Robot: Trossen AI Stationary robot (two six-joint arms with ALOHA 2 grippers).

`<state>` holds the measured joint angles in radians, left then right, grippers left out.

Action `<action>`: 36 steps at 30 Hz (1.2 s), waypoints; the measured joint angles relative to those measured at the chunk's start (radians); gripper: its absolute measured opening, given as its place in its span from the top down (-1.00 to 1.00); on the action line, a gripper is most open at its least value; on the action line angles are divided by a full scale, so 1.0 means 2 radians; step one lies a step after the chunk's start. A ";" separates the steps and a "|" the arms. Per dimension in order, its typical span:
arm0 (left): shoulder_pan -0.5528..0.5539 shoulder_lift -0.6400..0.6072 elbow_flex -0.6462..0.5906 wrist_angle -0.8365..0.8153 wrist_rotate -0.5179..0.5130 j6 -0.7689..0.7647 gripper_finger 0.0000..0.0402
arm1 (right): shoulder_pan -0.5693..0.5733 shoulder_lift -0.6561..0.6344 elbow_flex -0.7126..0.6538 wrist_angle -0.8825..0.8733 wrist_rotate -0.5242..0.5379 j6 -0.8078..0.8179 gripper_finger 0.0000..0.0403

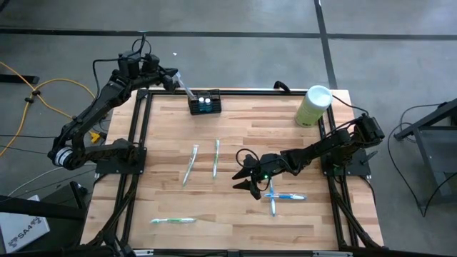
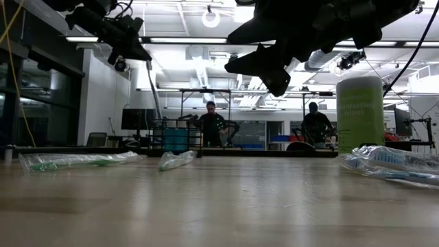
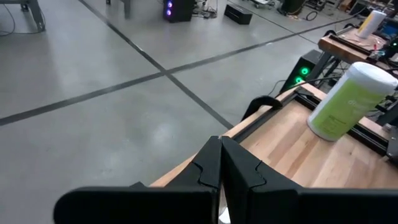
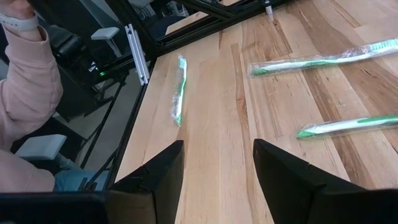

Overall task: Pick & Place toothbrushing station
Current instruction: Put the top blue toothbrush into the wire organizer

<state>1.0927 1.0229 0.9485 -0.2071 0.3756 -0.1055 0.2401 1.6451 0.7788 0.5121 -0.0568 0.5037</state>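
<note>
We have the toothbrushing station [image 1: 205, 103], a small black slotted holder, sitting on the table [image 1: 250, 135] at the upper centre of the high view, close to the far rail. The left gripper [image 1: 173, 80] is just left of it, and its fingers [image 3: 214, 165] are pressed together; a pale wrapped stick seems to run from them toward the holder, but we cannot tell whether it is actually pinched. If it is, the risk is that it catches on a slot edge and pushes the light holder along the table or tips it.

The right gripper [image 1: 248, 178] hovers clear of the table in the lower centre of the high view, its fingers [image 4: 158, 171] partly open with nothing between them. The blue wrapped toothbrushes [image 1: 282, 198] lie just to its right and the three green wrapped toothbrushes [image 1: 203, 160] to its left. We judge the crinkly wrapping the main hazard: a descent that is off-line could pinch only film, letting the brush slide or swing.

The pale green canister [image 1: 314, 106] stands upper right, near the right arm's base, and a careless sweep could knock it over. A person's pink sleeve [image 4: 28, 81] shows beside the table in the right wrist view, so we should watch that edge.
</note>
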 joint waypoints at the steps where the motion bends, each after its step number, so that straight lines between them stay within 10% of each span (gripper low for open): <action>1: 0.000 0.000 0.000 0.002 0.000 0.000 1.00 | 0.000 0.000 0.000 0.000 -0.001 0.000 0.08; 36: 0.015 0.000 0.000 0.003 0.017 0.000 1.00 | 0.000 0.000 0.000 0.000 -0.003 0.000 0.08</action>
<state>1.1237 1.0229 0.9485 -0.2019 0.4105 -0.1059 0.2401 1.6451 0.7788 0.5117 -0.0628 0.5037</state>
